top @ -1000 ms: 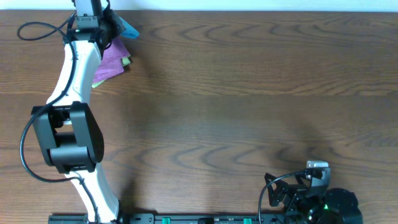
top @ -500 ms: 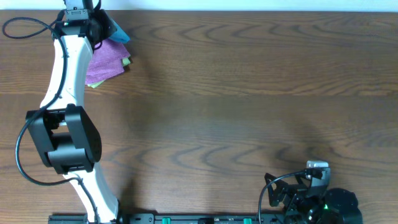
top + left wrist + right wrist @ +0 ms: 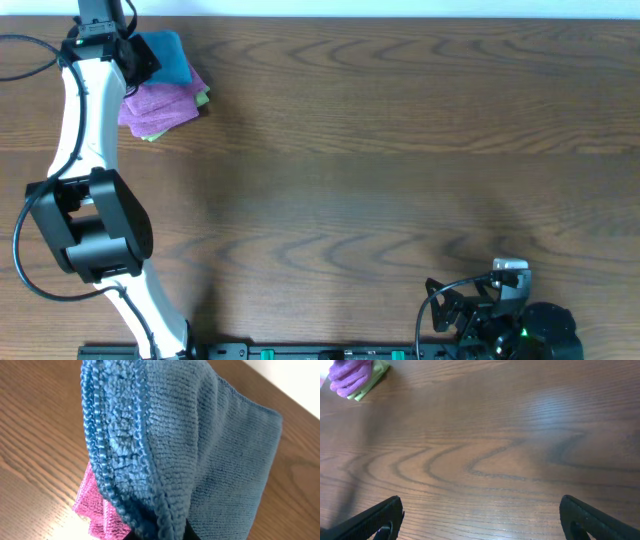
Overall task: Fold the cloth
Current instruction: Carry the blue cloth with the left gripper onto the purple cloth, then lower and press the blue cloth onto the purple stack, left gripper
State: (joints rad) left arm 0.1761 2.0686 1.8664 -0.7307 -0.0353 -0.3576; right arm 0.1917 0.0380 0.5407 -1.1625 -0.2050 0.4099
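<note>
The sky-blue cloth [image 3: 162, 57] hangs bunched at the far left corner of the counter [image 3: 400, 150], over the purple cloth [image 3: 160, 105] and the light green cloth [image 3: 204, 99] under it. Fabric hides most of the left jaws, but the cloth hangs from them, so I take them as pinching it. The right jaws are spread wide and empty. To do this step well, the left arm [image 3: 78, 120] should probably lay the cloth down flat on top of that pile. The left wrist view shows terry weave and stitched hem; only the overhead places both arms.
</note>
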